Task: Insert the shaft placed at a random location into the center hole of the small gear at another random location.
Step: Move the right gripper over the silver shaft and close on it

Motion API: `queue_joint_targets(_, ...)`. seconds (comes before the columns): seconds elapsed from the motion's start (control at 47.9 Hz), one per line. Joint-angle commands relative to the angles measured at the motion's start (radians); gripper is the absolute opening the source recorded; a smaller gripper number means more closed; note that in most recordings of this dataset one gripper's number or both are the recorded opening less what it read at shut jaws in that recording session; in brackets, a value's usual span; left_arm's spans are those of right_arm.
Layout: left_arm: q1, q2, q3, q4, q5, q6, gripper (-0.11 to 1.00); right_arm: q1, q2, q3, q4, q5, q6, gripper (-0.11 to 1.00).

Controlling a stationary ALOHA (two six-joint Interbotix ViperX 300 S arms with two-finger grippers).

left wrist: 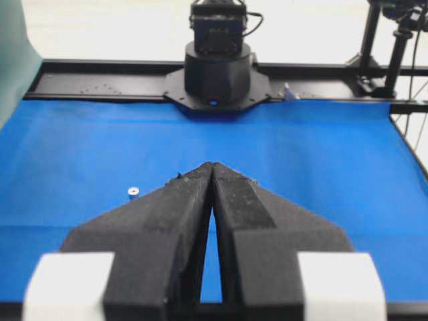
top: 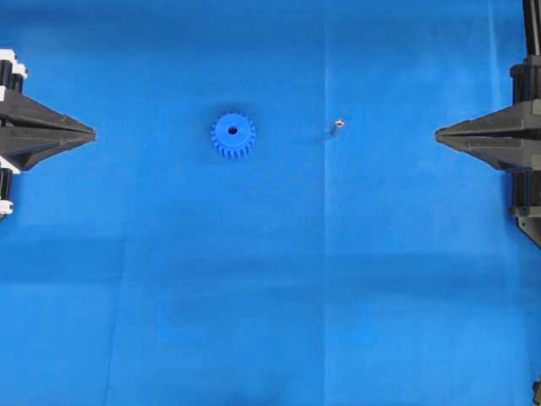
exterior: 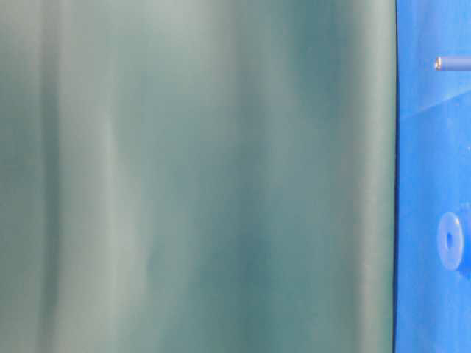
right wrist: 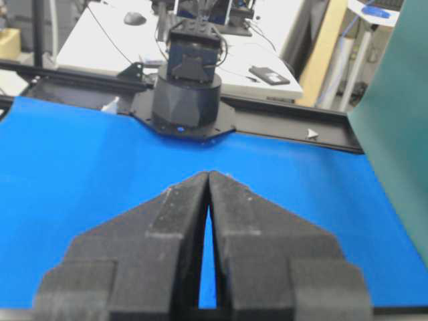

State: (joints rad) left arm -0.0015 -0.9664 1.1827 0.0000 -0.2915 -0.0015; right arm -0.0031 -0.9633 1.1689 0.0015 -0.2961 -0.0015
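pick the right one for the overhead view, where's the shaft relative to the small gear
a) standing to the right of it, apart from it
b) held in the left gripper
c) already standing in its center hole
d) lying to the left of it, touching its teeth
a: the shaft stands on the blue mat to the right of the small gear, with bare mat between them, and the center hole is dark and empty.

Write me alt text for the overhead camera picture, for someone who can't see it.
A small blue gear lies flat on a blue cloth, its center hole facing up, with a tiny metal shaft standing apart to its right. The left gripper and right gripper, both shut and empty, point inward from the two side edges.
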Motion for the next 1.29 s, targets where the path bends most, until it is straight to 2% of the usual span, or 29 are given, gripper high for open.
queue_joint_targets(0.0,-0.003,-0.017,-0.012,-0.002,0.057,-0.014,0.00,-0.005,0.003,-0.012,0.000,0.005,-0.008,0.00)
queue_joint_targets(0.104,-0.003,-0.038,-0.014,-0.003,0.091,-0.032,0.00,-0.011,0.009,-0.025,0.000,0.048,-0.005,-0.06)
queue_joint_targets(0.271,-0.003,-0.058,-0.006,0.000,0.098,-0.041,0.00,-0.035,0.025,-0.021,0.000,0.060,-0.002,-0.06)
queue_joint_targets(0.522,-0.002,-0.054,0.005,0.002,0.083,-0.035,0.00,-0.110,0.161,0.006,0.018,-0.018,0.003,-0.02)
queue_joint_targets(0.605,0.006,-0.057,0.008,0.002,0.074,-0.035,0.00,-0.143,0.252,0.014,0.038,-0.072,0.003,0.06)
queue_joint_targets(0.668,0.008,-0.058,0.011,0.003,0.074,-0.035,0.00,-0.161,0.314,0.015,0.052,-0.110,0.003,0.18)
queue_joint_targets(0.814,0.008,-0.058,0.018,0.002,0.074,-0.035,0.00,-0.199,0.485,0.006,0.081,-0.216,0.003,0.62)
queue_joint_targets(0.876,0.008,-0.058,0.021,0.002,0.072,-0.035,0.00,-0.206,0.549,0.002,0.092,-0.264,0.003,0.75)
queue_joint_targets(1.043,0.011,-0.058,0.028,0.002,0.067,-0.035,0.00,-0.212,0.723,-0.009,0.140,-0.382,0.003,0.66)
queue_joint_targets(1.273,0.026,-0.058,0.031,0.002,0.066,-0.035,0.00,-0.212,0.913,-0.026,0.201,-0.483,0.005,0.67)
